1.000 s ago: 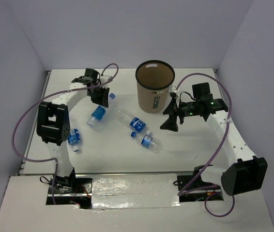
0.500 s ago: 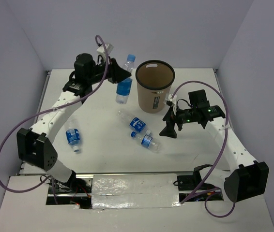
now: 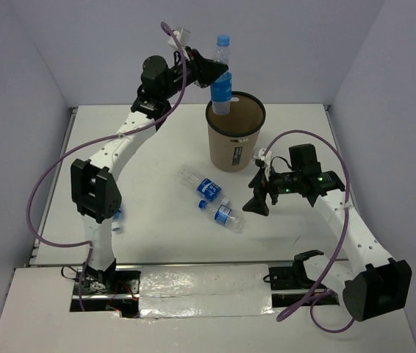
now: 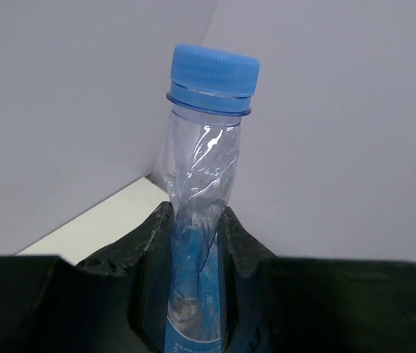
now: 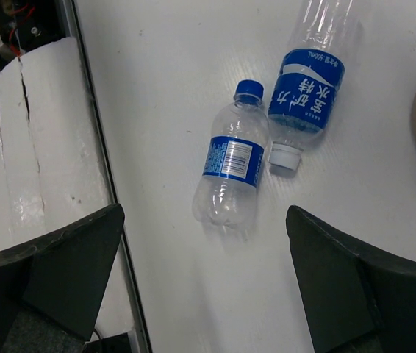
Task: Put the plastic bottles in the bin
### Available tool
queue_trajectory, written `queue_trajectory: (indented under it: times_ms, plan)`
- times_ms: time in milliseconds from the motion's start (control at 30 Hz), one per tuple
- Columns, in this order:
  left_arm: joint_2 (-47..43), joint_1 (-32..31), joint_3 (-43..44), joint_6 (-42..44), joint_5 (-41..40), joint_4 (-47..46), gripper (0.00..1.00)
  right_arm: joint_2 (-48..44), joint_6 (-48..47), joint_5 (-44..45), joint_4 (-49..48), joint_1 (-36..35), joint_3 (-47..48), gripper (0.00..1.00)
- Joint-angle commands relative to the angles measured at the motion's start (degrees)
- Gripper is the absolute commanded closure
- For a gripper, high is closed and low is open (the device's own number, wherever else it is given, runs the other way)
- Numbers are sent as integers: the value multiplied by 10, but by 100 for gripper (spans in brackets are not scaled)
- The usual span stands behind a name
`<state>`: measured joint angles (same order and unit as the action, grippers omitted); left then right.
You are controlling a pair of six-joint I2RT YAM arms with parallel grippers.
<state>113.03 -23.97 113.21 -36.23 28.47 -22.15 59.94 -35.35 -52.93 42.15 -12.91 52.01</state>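
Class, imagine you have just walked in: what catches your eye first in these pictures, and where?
The left gripper holds a blue-capped bottle upright over the mouth of the brown bin at the back. Two more bottles lie in front of it, near the open right gripper.

Crinkled clear plastic bottle (image 4: 202,169), matt cardboard bin (image 3: 221,147)

My white table (image 3: 164,246) carried the brown bin (image 3: 231,153), upright toward the back. Near the middle lay a white-capped bottle (image 3: 203,185) just beside a blue-capped bottle (image 3: 224,215). A 3rd bottle (image 3: 117,216) lay left, partly behind my left arm (image 3: 92,193).
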Motion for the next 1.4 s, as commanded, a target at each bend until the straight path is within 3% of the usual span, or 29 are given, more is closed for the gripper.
queue_trajectory:
  times_ms: [0, 33, 100, 133, 167, 233, 500, 633, 800, 833, 867, 1000, 1200, 1367]
  plan:
    - [26, -5, 19, 2, -47, -28, 94, -17, 27, 3, -46, -5, -9, 2]
    - [28, -6, 20, 4, -50, -24, 89, -17, 31, 2, -56, -5, -11, 2]
    - [31, -12, 18, 14, -61, -2, 66, -11, 43, 9, -62, -12, -13, 2]
    - [29, -15, 16, 19, -68, 8, 53, -9, 47, 14, -65, -16, -12, 2]
    - [27, -20, 16, 30, -82, 18, 22, -3, 55, 19, -67, -30, -12, 2]
    - [20, -26, 16, 43, -85, 36, 1, 4, 65, 42, -77, -49, -14, 2]
    - [-40, -33, 25, 85, -92, 83, 1, 72, 128, 178, -102, -172, 11, 1]
    - [-114, -33, 4, 166, -114, 151, 1, 124, 149, 268, -100, -236, 34, 0]
    - [-296, -24, -163, 207, -192, 227, 1, 184, 172, 360, -95, -290, 66, 0]
    - [-380, -13, -260, 192, -224, 256, 1, 211, 184, 379, -95, -306, 78, 1]
    - [-381, -11, -261, 186, -236, 256, 1, 219, 188, 379, -95, -313, 78, 1]
    - [-542, 2, -442, 138, -282, 292, 1, 255, 199, 421, -95, -330, 90, 4]
    - [-709, 8, -594, 37, -388, 367, 1, 298, 194, 450, -96, -341, 95, 8]
    - [-783, 8, -656, -17, -419, 418, 1, 328, 196, 455, -97, -346, 99, 20]
